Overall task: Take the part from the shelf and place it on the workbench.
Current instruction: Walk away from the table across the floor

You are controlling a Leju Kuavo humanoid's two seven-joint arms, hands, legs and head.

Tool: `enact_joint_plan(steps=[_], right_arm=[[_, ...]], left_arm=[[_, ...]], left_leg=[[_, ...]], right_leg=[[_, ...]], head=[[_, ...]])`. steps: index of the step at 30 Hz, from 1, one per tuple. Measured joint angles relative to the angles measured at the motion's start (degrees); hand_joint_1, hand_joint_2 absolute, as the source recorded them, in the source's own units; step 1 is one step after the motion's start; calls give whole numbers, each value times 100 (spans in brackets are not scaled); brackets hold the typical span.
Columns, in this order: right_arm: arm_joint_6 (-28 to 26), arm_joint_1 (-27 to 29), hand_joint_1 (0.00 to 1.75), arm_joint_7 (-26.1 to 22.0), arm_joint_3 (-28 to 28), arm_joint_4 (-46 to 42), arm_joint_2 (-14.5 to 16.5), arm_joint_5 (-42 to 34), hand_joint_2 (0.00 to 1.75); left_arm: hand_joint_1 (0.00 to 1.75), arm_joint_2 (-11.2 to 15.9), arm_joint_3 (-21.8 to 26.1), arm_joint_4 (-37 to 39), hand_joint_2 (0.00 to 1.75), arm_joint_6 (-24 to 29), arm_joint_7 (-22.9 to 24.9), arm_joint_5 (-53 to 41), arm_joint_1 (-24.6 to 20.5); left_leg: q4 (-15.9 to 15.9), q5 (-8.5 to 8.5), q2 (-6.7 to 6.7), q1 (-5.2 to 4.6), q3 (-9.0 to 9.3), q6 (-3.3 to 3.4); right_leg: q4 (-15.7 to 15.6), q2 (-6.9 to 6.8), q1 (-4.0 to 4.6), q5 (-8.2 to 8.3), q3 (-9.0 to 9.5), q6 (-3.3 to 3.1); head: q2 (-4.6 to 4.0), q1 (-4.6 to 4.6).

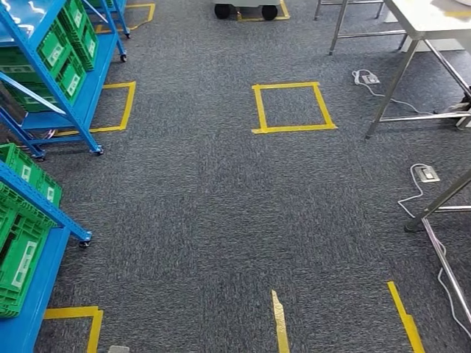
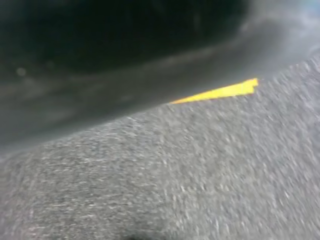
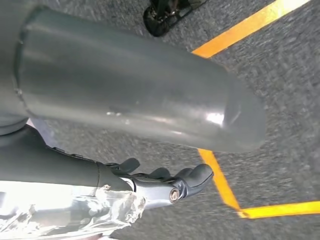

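Observation:
In the right wrist view my right hand [image 3: 124, 172] hangs over grey carpet, its thick grey thumb [image 3: 132, 85] above the dark fingers [image 3: 188, 180]. A silvery part in crinkled clear wrap [image 3: 68, 212] is my own wrist, and the hand holds nothing. Two blue shelves stand at the left of the head view, the near one [image 1: 39, 202] and a farther one [image 1: 91, 88], both with green bins [image 1: 19, 257]. The white workbench [image 1: 427, 18] stands at the far right, across open floor.
A yellow tape square [image 1: 293, 107] marks the carpet ahead. Metal table legs [image 1: 438, 206], a floor socket [image 1: 427, 173] and white cables lie at the right. A wheeled base [image 1: 246, 10] stands at the far end. Yellow tape strips [image 1: 280, 323] cross the near floor.

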Motion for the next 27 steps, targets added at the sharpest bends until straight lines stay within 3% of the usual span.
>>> enact_joint_plan(steps=[2, 3, 4, 5, 7, 8, 9, 11, 13, 15, 17, 18, 19, 20, 21, 22, 24, 26, 27], right_arm=[[3, 34, 0, 4, 70, -32, 2, -19, 0], [1, 51, 0, 10, 106, -47, 2, -33, 0], [-3, 63, 0, 21, 141, -63, 2, -51, 0], [-7, 71, 0, 35, 178, -76, 2, -70, 0], [-21, 78, 0, 59, 261, -88, 2, -109, 0], [-33, 83, 0, 68, 303, -97, -1, -127, 0], [-48, 89, 0, 72, 344, -105, -3, -145, 0], [-94, 100, 0, 94, 420, -120, -10, -189, 0], [-162, 104, 0, 147, 514, -125, -11, -253, 0], [-241, 119, 0, 208, 612, -127, -11, -322, 0], [-313, 159, 0, 254, 675, -126, -11, -368, 0], [-337, 184, 0, 271, 693, -125, -11, -384, 0], [-351, 207, 0, 287, 712, -123, -11, -394, 0], [-357, 226, 0, 299, 730, -121, -11, -402, 0], [-361, 239, 0, 310, 750, -121, -11, -402, 0], [-362, 247, 0, 319, 768, -121, -11, -396, 0], [-358, 253, 0, 326, 787, -121, -16, -362, 0], [-350, 249, 0, 326, 792, -128, -22, -301, 0], [-344, 246, 0, 324, 794, -134, -24, -268, 0]], left_arm=[[0, -3, 5, -2, 0, 16, -2, -31, -20], [0, -3, 8, -2, 0, 20, -2, -50, -27], [0, -3, 10, -2, 0, 26, -2, -66, -24], [0, -3, 13, -2, 0, 34, -2, -83, -14], [0, -2, 19, -6, 0, 49, -2, -111, 5], [0, -11, 21, -8, 0, 56, -1, -129, 3], [0, -20, 24, -11, 0, 63, -1, -147, -9], [0, -32, 32, -15, 0, 79, 1, -185, -30], [0, -27, 50, -17, 0, 107, 2, -232, 1], [0, -29, 74, -17, 0, 145, 3, -287, 51], [0, -30, 96, -17, 0, 174, 5, -327, 60], [0, -29, 104, -17, 0, 180, 5, -344, 58], [0, -28, 109, -17, 0, 183, 5, -358, 59], [0, -27, 113, -16, 0, 185, 5, -370, 64], [0, -25, 116, -16, 0, 185, 4, -378, 68], [0, -23, 119, -15, 0, 186, 3, -380, 71], [0, -26, 121, -7, 0, 186, -10, -381, 60], [0, -29, 125, 8, 0, 189, -41, -385, 41], [0, -28, 131, 17, 0, 190, -60, -387, 36]], left_leg=[[648, -336, 328, 13, -326, -65], [1000, -469, 396, 33, -508, -93], [1220, -506, 427, 56, -621, -116], [1258, -439, 449, 82, -639, -140], [750, -47, 557, 130, -365, -185], [418, 105, 684, 122, -183, -210], [123, 178, 802, 112, -28, -192], [-90, 118, 908, 72, 76, -99], [-105, 85, 793, 69, 60, 24], [-115, 79, 675, 69, 60, 110], [-121, 71, 547, 55, 67, 176], [-121, 65, 469, 41, 70, 199], [-121, 57, 387, 23, 81, 214], [-121, 49, 301, 4, 98, 227], [-121, 41, 213, -15, 122, 237], [-121, 34, 125, -32, 149, 244], [-114, 19, -38, -53, 176, 241], [-111, 20, -173, -44, 142, 198], [-115, 30, -235, -36, 121, 162]], right_leg=[[-38, -192, 4, 1, 34, -22], [-41, -294, 7, -11, 42, -22], [-42, -388, 7, -30, 55, -20], [-40, -472, 3, -56, 77, -13], [-31, -617, -19, -136, 165, 38], [-25, -678, -19, -186, 200, 83], [-11, -740, -10, -241, 226, 133], [-3, -865, 29, -315, 253, 204], [-10, -952, 29, -361, 315, 242], [219, -733, 7, -544, 247, 264], [938, -408, 10, -881, -112, 245], [1360, -335, 21, -1011, -353, 224], [1670, -301, 34, -1051, -559, 200], [1784, -283, 46, -976, -688, 169], [1666, -263, 60, -786, -712, 132], [1360, -215, 75, -520, -642, 86], [681, 34, 84, -112, -428, -6], [333, 205, 85, -58, -284, -30], [266, 185, 86, -76, -247, -25]], head=[[-1, -34], [0, -37], [0, -35], [0, -38], [0, -38], [0, -48], [-1, -62], [-1, -57], [0, -21], [1, 12], [1, 47], [1, 54], [1, 59], [1, 60], [1, 60], [1, 59], [1, 52], [1, 53], [1, 58]])
